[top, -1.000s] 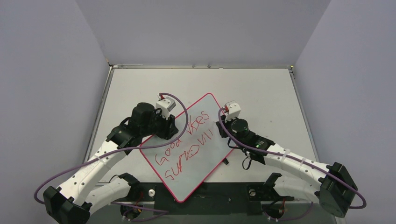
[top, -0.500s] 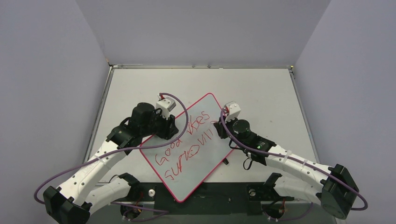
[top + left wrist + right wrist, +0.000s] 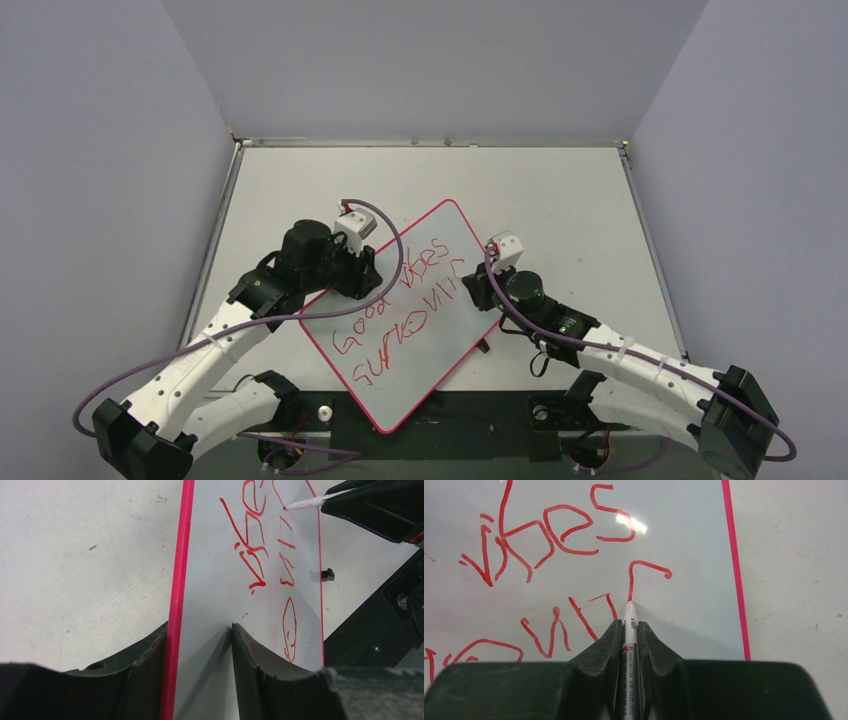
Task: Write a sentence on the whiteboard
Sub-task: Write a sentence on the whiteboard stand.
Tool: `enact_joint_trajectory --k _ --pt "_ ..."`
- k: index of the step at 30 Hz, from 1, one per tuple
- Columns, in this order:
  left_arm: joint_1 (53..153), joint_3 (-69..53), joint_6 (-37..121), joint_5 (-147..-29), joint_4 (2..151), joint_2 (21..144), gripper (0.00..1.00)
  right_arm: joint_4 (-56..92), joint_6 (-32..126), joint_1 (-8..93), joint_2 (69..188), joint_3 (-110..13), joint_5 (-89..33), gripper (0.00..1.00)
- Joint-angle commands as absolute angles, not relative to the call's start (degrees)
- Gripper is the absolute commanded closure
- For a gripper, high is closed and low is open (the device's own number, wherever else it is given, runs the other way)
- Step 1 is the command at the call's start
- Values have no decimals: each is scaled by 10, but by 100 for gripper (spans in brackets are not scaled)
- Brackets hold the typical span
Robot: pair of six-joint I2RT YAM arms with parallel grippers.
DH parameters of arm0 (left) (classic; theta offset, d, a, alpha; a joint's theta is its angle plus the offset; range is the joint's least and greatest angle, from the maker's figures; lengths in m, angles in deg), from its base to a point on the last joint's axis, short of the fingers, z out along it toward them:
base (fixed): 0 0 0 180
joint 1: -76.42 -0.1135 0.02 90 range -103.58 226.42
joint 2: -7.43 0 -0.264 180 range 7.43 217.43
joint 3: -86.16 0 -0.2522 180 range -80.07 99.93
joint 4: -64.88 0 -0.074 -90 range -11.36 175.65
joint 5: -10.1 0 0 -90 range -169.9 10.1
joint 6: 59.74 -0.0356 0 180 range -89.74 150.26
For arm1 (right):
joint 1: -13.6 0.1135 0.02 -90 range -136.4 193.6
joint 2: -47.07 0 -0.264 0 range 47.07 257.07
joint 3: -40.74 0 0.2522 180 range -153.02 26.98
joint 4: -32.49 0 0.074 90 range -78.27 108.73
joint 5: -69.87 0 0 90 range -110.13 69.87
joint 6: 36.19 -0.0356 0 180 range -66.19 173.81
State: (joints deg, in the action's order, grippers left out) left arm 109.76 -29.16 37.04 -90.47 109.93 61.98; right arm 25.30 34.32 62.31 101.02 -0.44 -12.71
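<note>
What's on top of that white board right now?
Red handwriting in two lines. The right gripper holds a marker tip against the whiteboard; the left gripper straddles its pink edge. Whatever lies beneath the board is covered.

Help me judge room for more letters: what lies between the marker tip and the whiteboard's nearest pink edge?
Right wrist view: only bare whiteboard lies between marker tip and frame; a red stroke hooks just above.
</note>
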Motion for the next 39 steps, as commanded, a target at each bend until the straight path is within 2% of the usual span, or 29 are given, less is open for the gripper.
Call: enact_joint_trajectory --k 1,21,39 --pt "1096 -279 341 -885 1064 614 100 242 327 630 992 13 -128 100" --pt "1096 -279 341 -884 1065 614 100 227 322 630 999 14 -80 100" --pt "1096 -279 341 -889 1065 613 100 234 368 625 1070 -81 -54 100"
